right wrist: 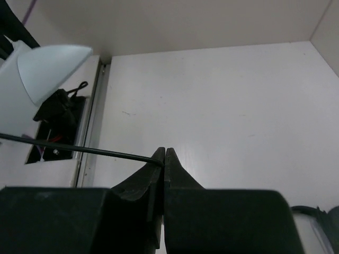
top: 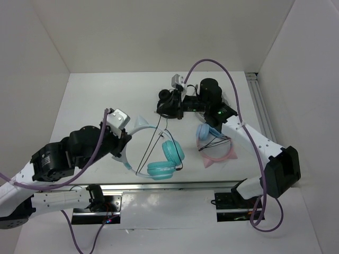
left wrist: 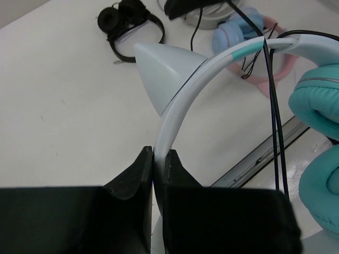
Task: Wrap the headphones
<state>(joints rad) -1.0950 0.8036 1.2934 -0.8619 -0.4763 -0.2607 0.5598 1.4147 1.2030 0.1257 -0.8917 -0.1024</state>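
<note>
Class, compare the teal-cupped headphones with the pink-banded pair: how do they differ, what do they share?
The teal headphones have a whitish band; the pink pair has a pink one. The left gripper pinches the teal headphones' band and the right gripper their cable; the pink pair lies ungripped. Both have padded cups.

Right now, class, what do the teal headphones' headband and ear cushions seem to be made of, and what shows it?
The headband: probably hard plastic, smooth and satin, given its even sheen and moulded pointed ear. The ear cushions: likely padded faux leather, puffy with soft creases.
</note>
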